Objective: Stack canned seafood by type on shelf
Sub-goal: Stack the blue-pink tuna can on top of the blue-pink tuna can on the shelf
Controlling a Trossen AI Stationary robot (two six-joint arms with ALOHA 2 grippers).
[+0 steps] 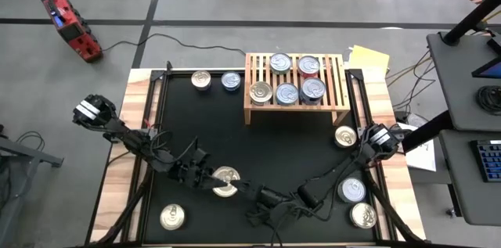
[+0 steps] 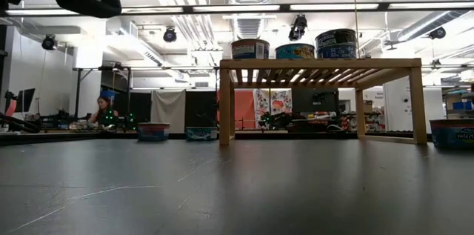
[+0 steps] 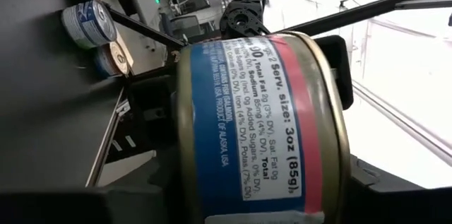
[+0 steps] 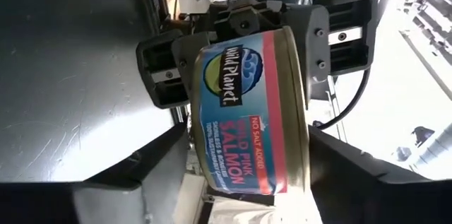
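Near the front of the desk, the left fingers (image 1: 210,179) and right fingers (image 1: 249,192) are both holding one salmon can (image 1: 226,181). Only the wrist views are showing its blue-and-red label. Five cans are sitting on the shelf (image 1: 340,84).

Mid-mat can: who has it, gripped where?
Both grippers meet at the salmon can: left gripper and right gripper flank its side wall, lid up. Each is actually clamped.

the can (image 4: 247,111) has a dull metal rim and a glossy blue and red paper label. the shelf (image 1: 254,95) is pale bare wood; the mat (image 1: 297,154) is matt black.
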